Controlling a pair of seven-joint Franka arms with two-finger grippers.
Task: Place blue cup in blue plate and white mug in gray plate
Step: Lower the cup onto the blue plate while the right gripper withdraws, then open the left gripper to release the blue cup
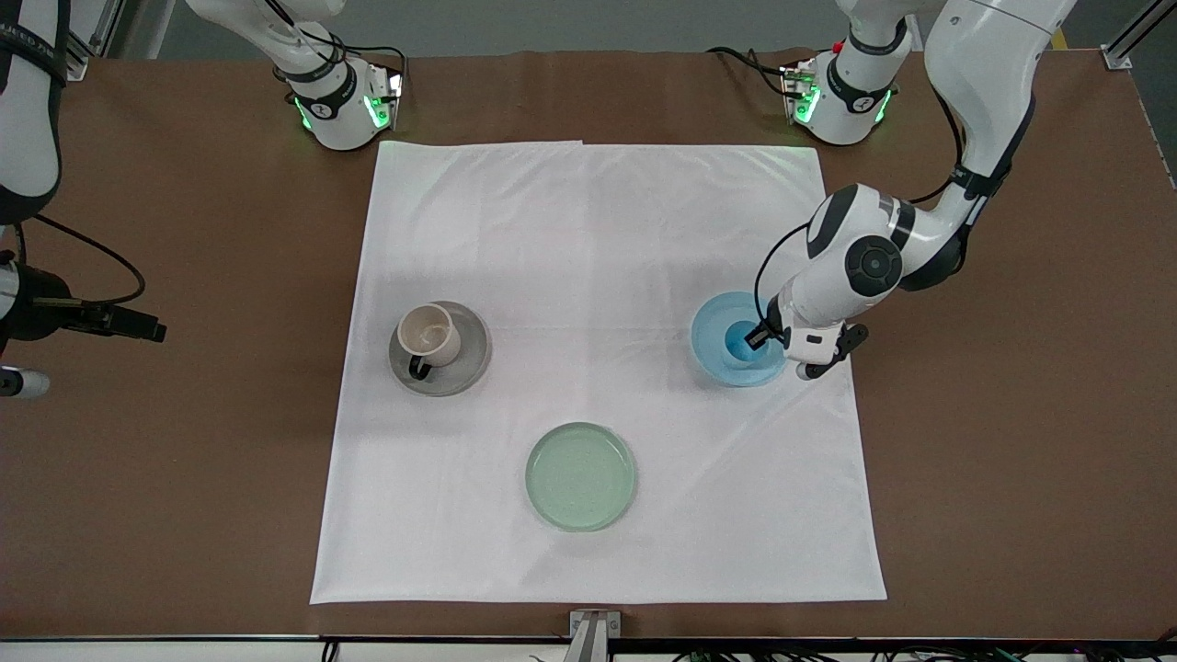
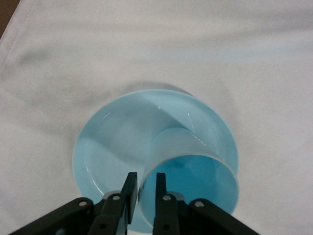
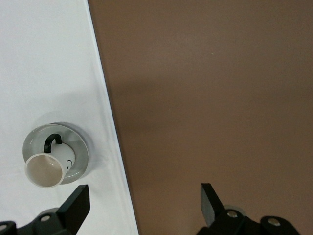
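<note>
The blue cup (image 1: 740, 342) stands upright in the blue plate (image 1: 713, 349) at the left arm's end of the white cloth. My left gripper (image 1: 759, 336) is opening at the cup's rim, one finger inside and one outside; the left wrist view shows the gripper (image 2: 144, 196), the cup (image 2: 195, 176) and the plate (image 2: 112, 147). The white mug (image 1: 428, 336) with its dark handle stands in the gray plate (image 1: 466, 365). My right gripper (image 1: 138, 325) is open and empty over the bare brown table; its wrist view shows the gripper (image 3: 144, 205), the mug (image 3: 46, 169) and the gray plate (image 3: 82, 147).
A pale green plate (image 1: 580, 476) lies empty on the white cloth (image 1: 588, 230), nearer to the front camera than the other two plates. Brown table (image 1: 1011, 414) surrounds the cloth. The arm bases stand along the table's edge farthest from the camera.
</note>
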